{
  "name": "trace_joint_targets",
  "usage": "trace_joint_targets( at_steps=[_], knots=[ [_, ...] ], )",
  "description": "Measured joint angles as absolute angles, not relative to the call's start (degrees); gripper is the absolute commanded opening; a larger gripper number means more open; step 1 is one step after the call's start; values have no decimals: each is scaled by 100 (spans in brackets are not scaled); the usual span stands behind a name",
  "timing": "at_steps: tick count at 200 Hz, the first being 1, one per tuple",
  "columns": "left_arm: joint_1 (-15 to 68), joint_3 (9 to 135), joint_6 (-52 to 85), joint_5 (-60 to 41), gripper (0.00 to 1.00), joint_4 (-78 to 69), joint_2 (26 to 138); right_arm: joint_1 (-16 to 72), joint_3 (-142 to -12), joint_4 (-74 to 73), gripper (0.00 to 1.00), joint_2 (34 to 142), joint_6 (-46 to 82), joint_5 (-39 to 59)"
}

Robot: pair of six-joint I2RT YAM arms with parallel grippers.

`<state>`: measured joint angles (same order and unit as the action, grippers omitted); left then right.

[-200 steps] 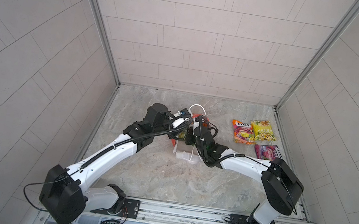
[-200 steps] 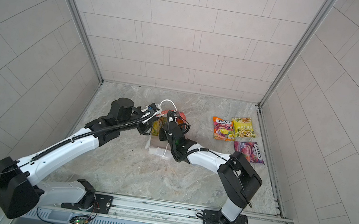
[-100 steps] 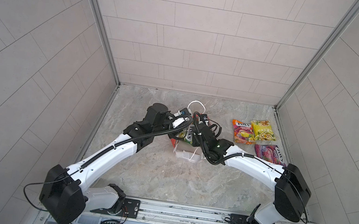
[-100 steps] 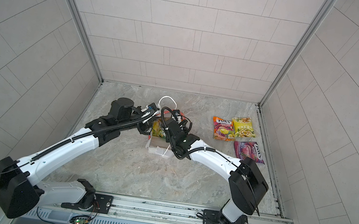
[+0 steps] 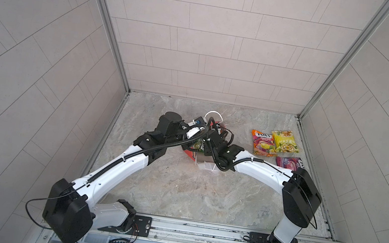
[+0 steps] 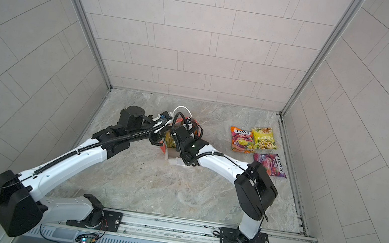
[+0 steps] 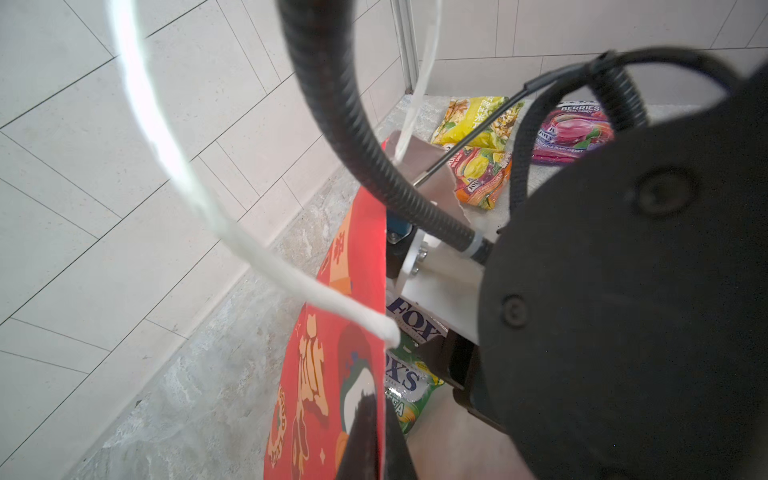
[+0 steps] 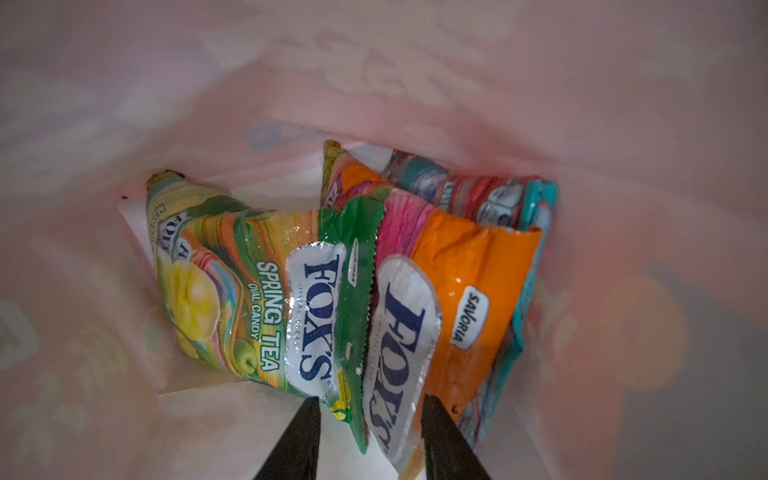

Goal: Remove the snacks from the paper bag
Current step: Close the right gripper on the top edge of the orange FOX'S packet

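Snacks in paper bag, right jaws (parted) astride

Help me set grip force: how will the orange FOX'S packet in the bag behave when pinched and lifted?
Glossy film: the orange packet is probably slippery in the right gripper. Creased and bulging, it will likely flop. Touching the green packet in the paper bag, it may drag that along.

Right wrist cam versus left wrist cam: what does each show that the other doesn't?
Right wrist only: the paper bag's inside, a teal packet at the back, the right gripper open astride two packet tops. Left wrist only: the bag's red face, its cord handle, the left gripper shut on its rim, the yellow packet, orange-pink packet and purple packet on the table. Both: the green packet inside.
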<state>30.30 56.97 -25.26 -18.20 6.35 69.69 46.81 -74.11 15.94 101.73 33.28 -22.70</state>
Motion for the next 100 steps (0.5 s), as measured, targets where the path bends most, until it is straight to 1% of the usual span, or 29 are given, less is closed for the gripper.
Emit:
trace_joint_targets(
  at_steps=[24,43,68,90,100],
  knots=[
    [3020,5693,-2517,-1780,0,633,6969,4646,-7516,1555,45,10366,3400,-2231],
    [3000,5693,-2502,-1772,0,624,6969,4609,-7566,1492,42,10499,3483,-2235],
    [3013,5684,-2532,-1789,0,598,6969,4567,-7559,1400,34,10645,3594,-2292],
    [3013,5680,-2536,-1787,0,596,6969,4508,-7478,1122,23,10685,3612,-2270],
    [3013,5675,-2536,-1787,0,600,6969,4480,-7413,965,21,10698,3634,-2265]
  ],
)
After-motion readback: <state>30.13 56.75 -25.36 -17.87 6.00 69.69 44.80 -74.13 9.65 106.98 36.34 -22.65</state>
